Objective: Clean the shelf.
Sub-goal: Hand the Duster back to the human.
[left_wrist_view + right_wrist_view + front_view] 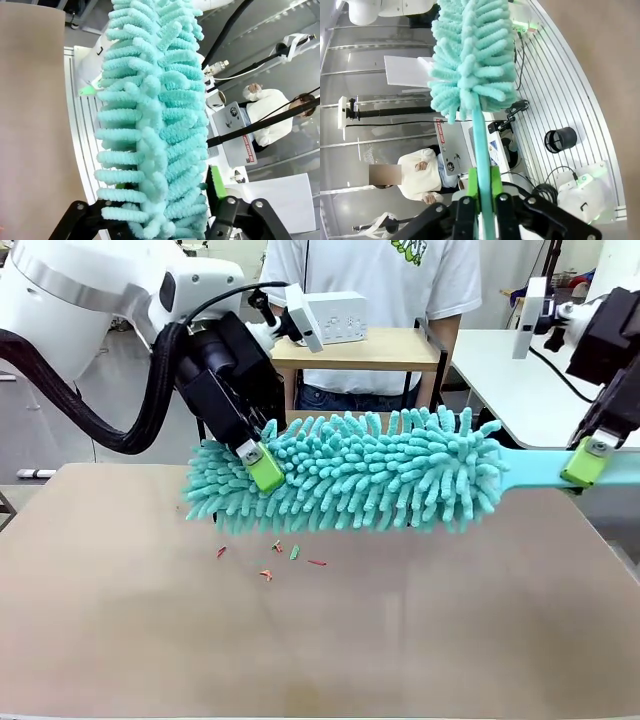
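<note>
Over the middle of the bench (120,640), a teal fluffy duster (350,480) hangs level, long axis running 9 to 3 o'clock in the front view, fluffy head toward 9, flat handle (530,462) toward 3. Left claw (262,462) is clamped into the head's 9 o'clock end; in the left wrist view its fingers (217,187) sit either side of the pile, closed in on it. Right claw (588,460) is pinched tight on the handle, green pads (492,182) flat against the teal strip. The shelf (370,348) stands past the bench's far edge at 12 o'clock, light wooden top board, thin black frame, just in front of a person (370,280) in a white shirt. A white box (335,318) shows at its top board. Bench top is plain tan; small red and green scraps (275,558) lie scattered under the duster's head, toward its 9 o'clock end. White side table (520,390) at 2 o'clock. Grey floor at 10 o'clock.
</note>
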Motion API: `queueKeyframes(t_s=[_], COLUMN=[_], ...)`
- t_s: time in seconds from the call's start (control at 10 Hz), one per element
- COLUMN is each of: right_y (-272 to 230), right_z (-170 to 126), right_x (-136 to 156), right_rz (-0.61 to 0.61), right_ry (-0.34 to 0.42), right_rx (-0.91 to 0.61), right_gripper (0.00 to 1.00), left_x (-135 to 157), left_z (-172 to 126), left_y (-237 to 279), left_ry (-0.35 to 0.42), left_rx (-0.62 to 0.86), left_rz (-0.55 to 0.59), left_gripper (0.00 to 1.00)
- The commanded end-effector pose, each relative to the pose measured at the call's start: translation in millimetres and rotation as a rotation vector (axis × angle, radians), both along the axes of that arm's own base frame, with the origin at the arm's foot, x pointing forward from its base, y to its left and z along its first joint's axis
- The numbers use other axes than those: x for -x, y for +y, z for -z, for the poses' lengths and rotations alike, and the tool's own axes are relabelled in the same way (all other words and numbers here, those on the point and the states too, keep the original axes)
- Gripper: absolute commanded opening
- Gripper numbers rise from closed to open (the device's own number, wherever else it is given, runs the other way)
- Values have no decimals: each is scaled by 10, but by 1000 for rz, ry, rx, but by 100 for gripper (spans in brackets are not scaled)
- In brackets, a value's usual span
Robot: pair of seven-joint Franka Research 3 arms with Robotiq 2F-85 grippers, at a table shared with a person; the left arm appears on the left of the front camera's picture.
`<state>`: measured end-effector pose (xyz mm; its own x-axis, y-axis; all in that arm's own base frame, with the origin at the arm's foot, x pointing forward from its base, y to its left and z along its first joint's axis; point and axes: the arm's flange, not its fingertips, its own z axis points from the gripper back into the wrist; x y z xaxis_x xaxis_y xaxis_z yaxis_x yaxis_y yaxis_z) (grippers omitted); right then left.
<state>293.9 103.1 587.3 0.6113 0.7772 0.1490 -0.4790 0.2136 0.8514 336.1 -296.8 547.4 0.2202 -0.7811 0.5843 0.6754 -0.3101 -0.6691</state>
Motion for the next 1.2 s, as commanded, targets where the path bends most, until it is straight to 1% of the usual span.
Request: queueKeyframes(t_s=[0.0, 0.1, 0.2, 0.3, 0.4, 0.6, 0.7, 0.8, 0.9, 1.0, 1.1], right_y=[-53, -48, -44, -36, -24, -6, -9, -19, -37, -86, -194], right_z=[-12, -15, -15, -10, -5, -3, 0, 6, 17, 8, -3], right_x=[-5, -3, -3, -5, -10, -9, -12, -8, -12, -25, -66], right_rz=[2, -1, 0, -5, -6, -13, -10, -27, -20, 20, 148], right_ry=[-13, -12, -10, -6, -5, -6, -2, -2, 2, -2, -30], right_rx=[-47, -43, -41, -37, -33, -28, -20, -25, -35, -84, -179], right_gripper=[12, 12, 12, 12, 12, 12, 15, 72, 74, 100, 100], left_x=[-2, -3, -4, -10, -12, -18, -20, -21, -19, -20, -20], left_z=[34, 40, 41, 42, 37, 37, 42, 42, 51, 64, 68], left_y=[-5, -2, 1, 14, 23, 32, 39, 36, 40, 39, 43], left_ry=[-30, -27, -32, -29, -29, -32, -32, -36, -37, -36, -35], left_rx=[4, 12, 11, 14, 19, 12, 12, 7, -2, -13, -15], left_rz=[21, 17, 13, 9, 6, 5, 6, 11, 16, 18, 17], left_gripper=[0, 0, 13, 4, 0, 0, 0, 0, 0, 0, 0])
